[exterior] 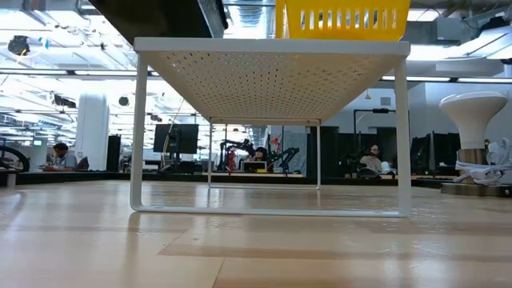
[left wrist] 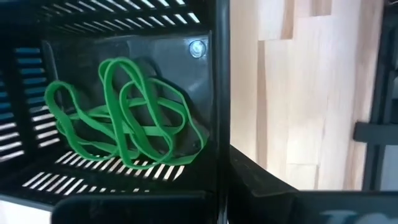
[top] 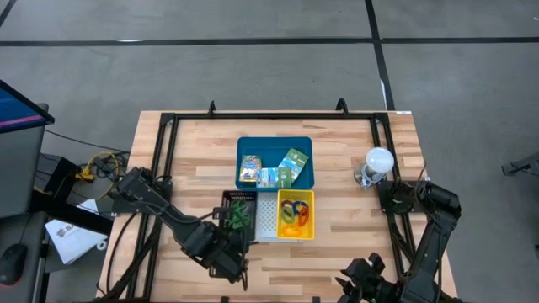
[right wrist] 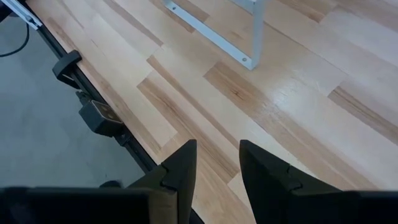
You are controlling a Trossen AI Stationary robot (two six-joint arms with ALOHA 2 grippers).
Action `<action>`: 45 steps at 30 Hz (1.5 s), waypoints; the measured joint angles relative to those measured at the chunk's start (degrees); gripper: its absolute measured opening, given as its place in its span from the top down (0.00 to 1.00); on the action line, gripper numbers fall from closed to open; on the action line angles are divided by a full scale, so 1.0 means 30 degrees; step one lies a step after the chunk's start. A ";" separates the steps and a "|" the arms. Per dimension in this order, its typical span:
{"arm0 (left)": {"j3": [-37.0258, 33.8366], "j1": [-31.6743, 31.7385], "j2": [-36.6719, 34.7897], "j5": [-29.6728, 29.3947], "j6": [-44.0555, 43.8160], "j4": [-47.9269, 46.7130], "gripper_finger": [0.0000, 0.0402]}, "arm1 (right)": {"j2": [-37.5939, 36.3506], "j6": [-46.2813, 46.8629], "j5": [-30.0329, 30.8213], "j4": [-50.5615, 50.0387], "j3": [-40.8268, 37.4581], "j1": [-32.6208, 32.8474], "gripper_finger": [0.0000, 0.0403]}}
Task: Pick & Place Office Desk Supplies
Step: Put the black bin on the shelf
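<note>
Rubber bands [left wrist: 121, 112], all green, are lying tangled in a loose heap on the floor of a black slotted bin [top: 238, 210], and we are seeing them best through the left wrist view. More bands, red, blue and orange [top: 294, 210], are sitting in the yellow bin [top: 296, 215] to the right of the black one. The yellow bin is resting on a white perforated shelf [exterior: 272, 72], which is standing on thin legs on the counter [top: 337, 236]. Just beyond the shelf, farther from us, a blue tray [top: 274, 162] is holding several small printed packets [top: 271, 171] in green, blue and yellow.

We are finding the left claw [top: 236, 265] at the near side of the black bin, its fingers closed on the bin's wall and holding it, with the green bands lying apart from it inside the bin.

Well to the right, a white bulb-shaped object [top: 378, 162] is standing on the counter beside the dark frame rail [top: 383, 168].

The right claw [right wrist: 214, 165] is hanging over bare wood at the near right corner of the counter, its fingers standing partly apart with nothing between them.

In the low view, people are sitting at desks in the room behind the counter.
</note>
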 joint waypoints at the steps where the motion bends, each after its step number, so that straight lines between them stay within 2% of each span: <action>1: 0.0000 0.0040 0.0010 0.0031 0.0010 0.0182 1.00 | 0.0000 0.0000 0.0007 -0.0013 0.0000 0.0000 0.70; 12: 0.0116 0.0026 0.0807 0.0187 0.0479 0.1049 1.00 | 0.0000 -0.0007 0.0574 -0.0478 0.0000 -0.0015 0.70; 19: 0.1442 0.0166 0.2117 0.0287 0.0636 0.0420 1.00 | 0.0000 -0.0007 0.0576 -0.0590 0.0000 0.0007 0.70; 45: 0.1501 0.1439 0.2130 0.0338 0.1496 0.1925 1.00 | 0.0007 0.0226 0.0670 -0.1610 0.0000 0.0364 0.70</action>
